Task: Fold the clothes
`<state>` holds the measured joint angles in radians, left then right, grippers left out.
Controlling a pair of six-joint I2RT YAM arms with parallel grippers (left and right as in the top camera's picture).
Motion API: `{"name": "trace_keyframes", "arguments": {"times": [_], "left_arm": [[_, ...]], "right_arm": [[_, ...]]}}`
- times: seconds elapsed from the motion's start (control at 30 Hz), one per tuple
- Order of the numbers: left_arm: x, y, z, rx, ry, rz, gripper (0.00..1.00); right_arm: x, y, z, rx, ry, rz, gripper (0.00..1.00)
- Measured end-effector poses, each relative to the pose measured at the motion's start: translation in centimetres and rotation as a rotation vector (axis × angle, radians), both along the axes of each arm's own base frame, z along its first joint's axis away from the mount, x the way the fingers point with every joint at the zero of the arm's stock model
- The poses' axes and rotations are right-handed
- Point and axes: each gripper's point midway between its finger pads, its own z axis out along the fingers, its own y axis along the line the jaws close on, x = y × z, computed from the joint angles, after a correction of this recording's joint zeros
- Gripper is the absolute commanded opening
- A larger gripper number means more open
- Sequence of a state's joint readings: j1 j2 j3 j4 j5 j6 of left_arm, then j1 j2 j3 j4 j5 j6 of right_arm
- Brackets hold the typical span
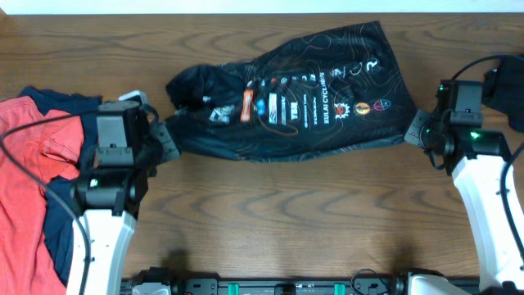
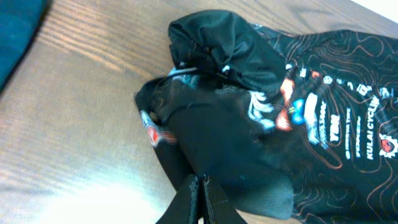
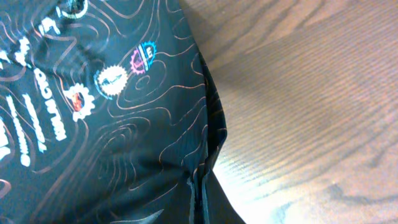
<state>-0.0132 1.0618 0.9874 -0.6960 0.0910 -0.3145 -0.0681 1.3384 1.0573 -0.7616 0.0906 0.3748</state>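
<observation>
While both arms reach in from the near edge of the desk (image 1: pixel 286 213), the black jersey (image 1: pixel 327 82) is stretched left to right across the far middle, its near edge held up off the wood. Its right part is spread wide and angles toward the far side. Its left part is bunched into a dark lump (image 1: pixel 192 86). Wavy orange contour lines cover the fabric, and a row of white and orange logos (image 1: pixel 278 102) runs along its middle. The left pincer (image 1: pixel 166 139) is clenched on the jersey's near-left edge. The left wrist view shows the two fingers (image 2: pixel 186 202) pressed together with black cloth bunched right at their tips. The right pincer (image 1: pixel 413 129) is clenched on the jersey's near-right corner, and the right wrist view shows the hem (image 3: pixel 214 124) running straight down into the closed fingers. Bare wood is to the right of that hem. Red top (image 1: pixel 29 164) is heaped at the left edge of the desk, beside and partly under the left arm, with the navy top (image 1: pixel 53 238) underneath it. Both are apart from the jersey.
</observation>
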Motion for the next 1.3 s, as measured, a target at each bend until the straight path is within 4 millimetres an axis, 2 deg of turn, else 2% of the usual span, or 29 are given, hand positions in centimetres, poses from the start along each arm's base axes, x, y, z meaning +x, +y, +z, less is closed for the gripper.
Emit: {"name": "trace_keyframes", "arguments": {"times": [0.23,0.53,0.67,0.83,1.03,1.3], "left_arm": [[-2.3,-0.6,-0.5,-0.007,0.061,-0.016,0.06],[-4.6,-3.3,-1.6,-0.055,0.155,-0.063,0.06],[-5.2,-4.4,-1.9,-0.068,0.18,-0.088,0.06],[-5.4,-4.8,-1.9,-0.076,0.186,-0.093,0.07],[-5.4,-4.7,-1.9,-0.077,0.187,-0.083,0.06],[-5.5,-4.5,-2.3,-0.068,0.198,-0.074,0.06]], "right_arm": [[-2.4,-0.1,0.3,0.012,0.047,-0.048,0.01],[-5.8,-0.1,1.5,0.031,0.075,-0.122,0.01],[-7.6,0.4,1.2,0.044,0.133,-0.143,0.01],[-9.6,1.3,0.4,0.068,0.213,-0.186,0.01],[-10.3,0.8,0.2,0.079,0.223,-0.298,0.01],[-12.1,-1.6,0.1,0.056,0.248,-0.495,0.01]]}}
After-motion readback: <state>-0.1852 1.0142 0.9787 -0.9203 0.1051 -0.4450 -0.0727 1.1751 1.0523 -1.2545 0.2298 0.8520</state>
